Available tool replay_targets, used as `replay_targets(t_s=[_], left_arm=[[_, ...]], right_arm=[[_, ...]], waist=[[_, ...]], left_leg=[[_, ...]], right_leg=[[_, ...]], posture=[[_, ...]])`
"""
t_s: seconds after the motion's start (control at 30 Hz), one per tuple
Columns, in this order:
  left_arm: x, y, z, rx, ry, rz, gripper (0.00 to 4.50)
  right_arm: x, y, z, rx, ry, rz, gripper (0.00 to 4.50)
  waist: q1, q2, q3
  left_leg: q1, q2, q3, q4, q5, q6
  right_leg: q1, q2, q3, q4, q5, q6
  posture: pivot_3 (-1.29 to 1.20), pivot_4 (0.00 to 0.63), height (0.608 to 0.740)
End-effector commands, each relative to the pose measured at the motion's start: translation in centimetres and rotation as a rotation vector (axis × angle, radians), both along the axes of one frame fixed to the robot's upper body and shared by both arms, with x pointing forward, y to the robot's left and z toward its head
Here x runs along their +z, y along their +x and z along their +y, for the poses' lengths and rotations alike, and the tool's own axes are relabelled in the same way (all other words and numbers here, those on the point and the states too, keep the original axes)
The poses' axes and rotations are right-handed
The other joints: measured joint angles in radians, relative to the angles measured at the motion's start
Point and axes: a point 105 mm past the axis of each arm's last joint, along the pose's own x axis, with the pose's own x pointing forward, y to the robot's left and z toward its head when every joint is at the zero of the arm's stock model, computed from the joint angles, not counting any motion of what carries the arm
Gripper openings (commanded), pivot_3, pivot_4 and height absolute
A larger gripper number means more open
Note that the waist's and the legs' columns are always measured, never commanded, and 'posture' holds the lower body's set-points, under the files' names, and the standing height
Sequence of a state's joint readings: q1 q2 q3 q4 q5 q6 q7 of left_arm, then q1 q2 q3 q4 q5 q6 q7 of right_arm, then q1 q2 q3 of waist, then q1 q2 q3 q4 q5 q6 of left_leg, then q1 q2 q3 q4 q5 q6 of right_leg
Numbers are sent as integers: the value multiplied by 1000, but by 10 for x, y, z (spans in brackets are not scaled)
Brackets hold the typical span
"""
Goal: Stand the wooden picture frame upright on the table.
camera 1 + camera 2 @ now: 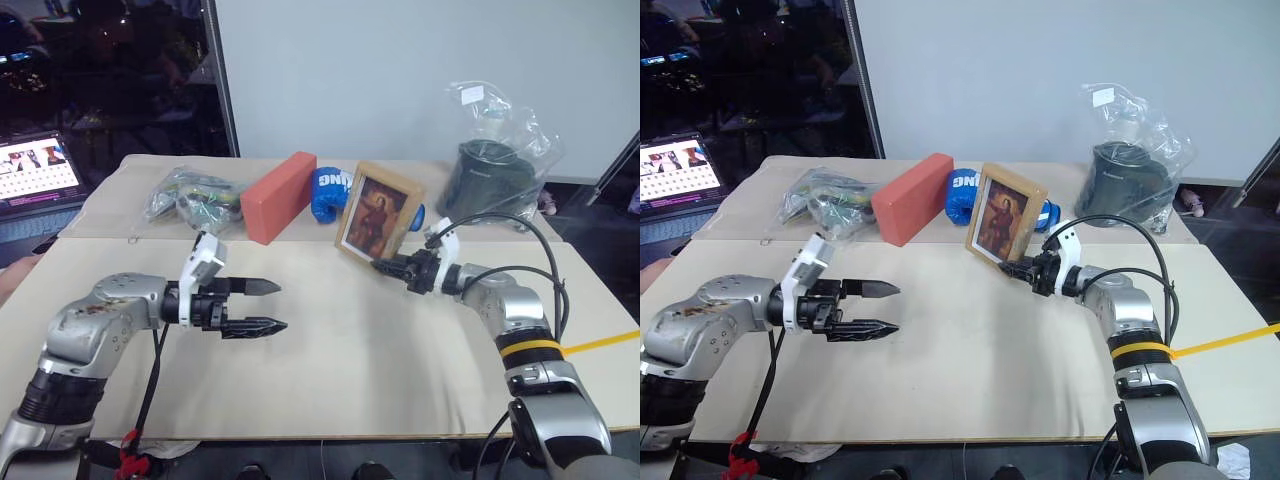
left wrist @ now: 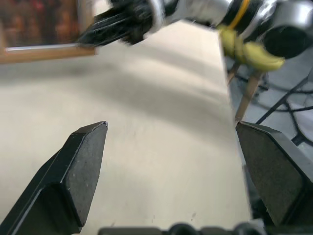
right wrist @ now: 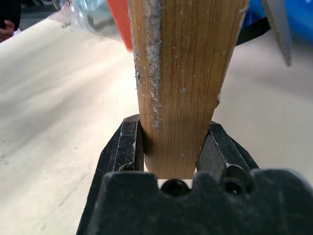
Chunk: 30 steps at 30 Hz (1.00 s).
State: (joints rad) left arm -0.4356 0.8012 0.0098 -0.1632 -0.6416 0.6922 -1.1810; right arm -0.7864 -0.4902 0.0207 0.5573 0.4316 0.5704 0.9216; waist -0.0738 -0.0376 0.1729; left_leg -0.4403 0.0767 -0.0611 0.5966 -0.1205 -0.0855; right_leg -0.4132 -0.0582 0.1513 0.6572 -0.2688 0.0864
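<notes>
Frame: I see the frame (image 1: pixel 376 212) held in the air above the table (image 1: pixel 350 350), near the seam between the two slabs, portrait facing me, tilted back a little.
Right gripper: my right gripper (image 1: pixel 385 266) is clamped on the frame's lower right edge; the wrist view shows both fingers (image 3: pixel 124 147) pressed against the wood (image 3: pixel 186 73).
Left gripper: my left gripper (image 1: pixel 265 306) hangs over the near slab, fingers spread wide, nothing between them, well apart from the frame.
Block: an orange-red block (image 1: pixel 279 197) lies just left of the frame on the far slab.
Blue item: a blue thing (image 1: pixel 330 192) behind the frame carries white letters; I can read "ING", the rest is hidden.
Bags: a clear bag (image 1: pixel 190 197) sits left of the block; another clear bag (image 1: pixel 495 150) holds a dark round container at far right.
Laptop: a lit laptop (image 1: pixel 38 170) sits off the table's left; its writing is too small to read.
Tape: a yellow strip (image 1: pixel 600 342) crosses the table's right edge.
</notes>
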Motion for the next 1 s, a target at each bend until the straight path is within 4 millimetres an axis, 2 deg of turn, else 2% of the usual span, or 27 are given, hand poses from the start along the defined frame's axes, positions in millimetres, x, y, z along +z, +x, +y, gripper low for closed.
replay_targets(t_s=[0.03, 0.27, 0.37, 0.6, 0.67, 0.7, 0.8, 0.9, 1.0], left_arm=[[0, -2, -2, 18, 15, -53, 4500], [-2, -3, -1, 49, -26, -26, 4500], [-4, -5, -1, 39, -21, -9, 4500], [-2, -1, -1, 36, -19, -24, 4500], [-2, 0, 0, 34, -19, -27, 4500], [-2, 1, 0, 34, -19, -27, 4500], [-1, 4, 0, 35, -21, -34, 4500], [-3, 14, 3, 80, 2, -106, 4500], [-12, 25, 13, 173, 34, -126, 4500]], right_arm=[[7, -5, 1, 32, 99, 46, 1211], [-18, -21, 9, 81, 101, 115, 1210], [-22, -31, 16, 117, 125, 156, 1210], [-31, -39, 18, 125, 67, 145, 1209], [-28, -38, 17, 114, 76, 124, 2210], [-26, -38, 16, 111, 82, 121, 2372], [-20, -39, 10, 103, 89, 110, 3591], [-13, -46, 0, 90, 101, 113, 4432], [-5, -71, -23, 80, 119, 136, 4470]], waist=[[0, 0, 0], [4, 0, 0], [4, 0, 0], [0, 0, 0], [1, 0, 0], [2, 0, 0], [2, 0, 0], [5, 0, 0], [14, 0, 0]], left_leg=[[0, 0, 0, 0, 0, 0], [-2, 0, 0, 0, 0, 0], [-2, 0, 0, 0, 0, 0], [-1, 0, 0, 0, 0, 0], [-1, 0, 0, 1, 0, 0], [-1, 0, 0, 1, 0, 0], [-1, 0, 0, 1, 0, 0], [-1, 0, 0, 1, 0, 0], [-2, 0, 0, 1, 0, 0]], right_leg=[[-1, 0, 0, 0, 0, 0], [-2, 0, 0, 1, -2, 4], [-2, 0, 0, 1, -2, 5], [-2, 0, 0, 2, -3, 5], [-2, 0, 0, 2, -3, 5], [-2, 0, 0, 2, -3, 5], [-2, 0, 0, 2, -3, 5], [-2, 0, 0, 2, -3, 5], [-2, 0, 0, 1, -3, 5]], posture=[[0, 150, 720], [0, 150, 720], [0, 150, 720], [0, 150, 720], [0, 150, 720], [0, 150, 720], [0, 150, 720], [0, 150, 720], [0, 150, 720]])
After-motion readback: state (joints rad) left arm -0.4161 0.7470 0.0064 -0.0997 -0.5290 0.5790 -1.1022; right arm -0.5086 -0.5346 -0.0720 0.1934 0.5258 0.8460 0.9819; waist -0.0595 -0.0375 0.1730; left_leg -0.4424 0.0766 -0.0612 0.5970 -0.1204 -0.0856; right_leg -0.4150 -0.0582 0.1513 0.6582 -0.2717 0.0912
